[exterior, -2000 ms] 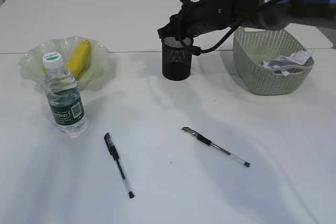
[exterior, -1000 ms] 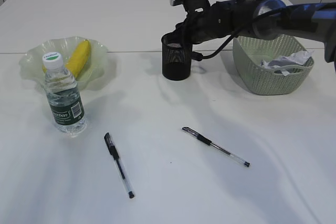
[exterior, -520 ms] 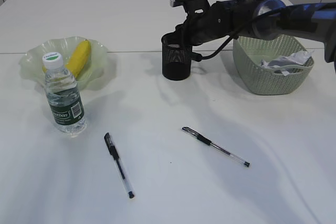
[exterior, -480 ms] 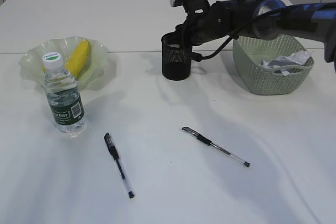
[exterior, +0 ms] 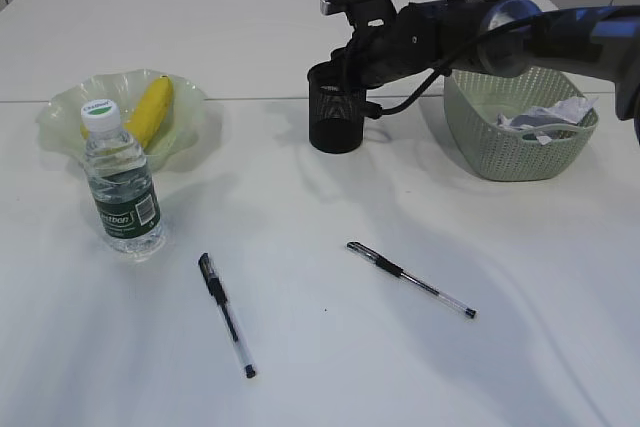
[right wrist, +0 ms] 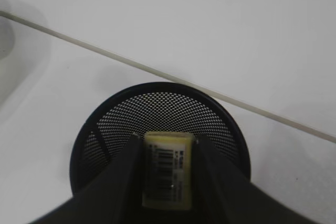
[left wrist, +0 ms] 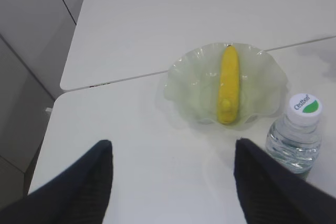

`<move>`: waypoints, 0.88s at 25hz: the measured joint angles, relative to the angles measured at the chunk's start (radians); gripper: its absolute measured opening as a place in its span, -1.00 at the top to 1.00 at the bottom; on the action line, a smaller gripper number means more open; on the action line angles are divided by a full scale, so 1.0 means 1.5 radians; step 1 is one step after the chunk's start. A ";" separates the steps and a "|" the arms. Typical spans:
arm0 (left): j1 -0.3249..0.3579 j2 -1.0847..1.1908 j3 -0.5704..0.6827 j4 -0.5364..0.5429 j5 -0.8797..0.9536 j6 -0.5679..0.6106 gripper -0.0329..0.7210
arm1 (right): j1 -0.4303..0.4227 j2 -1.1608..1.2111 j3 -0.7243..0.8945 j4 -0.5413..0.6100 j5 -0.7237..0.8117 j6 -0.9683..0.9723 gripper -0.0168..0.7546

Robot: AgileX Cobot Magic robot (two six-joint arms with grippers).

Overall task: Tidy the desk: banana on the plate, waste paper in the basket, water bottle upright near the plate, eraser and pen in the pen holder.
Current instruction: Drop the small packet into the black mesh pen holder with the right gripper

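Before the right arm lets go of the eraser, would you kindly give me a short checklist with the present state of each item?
1. Eraser held between the right end effector fingers: ok.
2. Eraser over the pen holder opening: ok, the right wrist view shows it above the mesh cup's mouth.
3. Pen holder upright on the table: ok.
4. Holder free of contents that could block the drop: cannot tell, the eraser hides much of the inside.
5. Left end effector clear of the drop: ok, open above the plate and water bottle.
6. Two pens placed: not ok, both lie on the table.
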 joint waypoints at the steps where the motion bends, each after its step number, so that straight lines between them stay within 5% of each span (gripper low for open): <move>1: 0.000 0.000 0.000 0.000 0.000 0.000 -0.46 | 0.000 0.000 0.000 0.000 0.000 0.000 0.38; 22: 0.000 0.000 0.000 0.000 0.000 0.000 -0.46 | 0.001 0.000 0.000 0.000 0.013 -0.001 0.25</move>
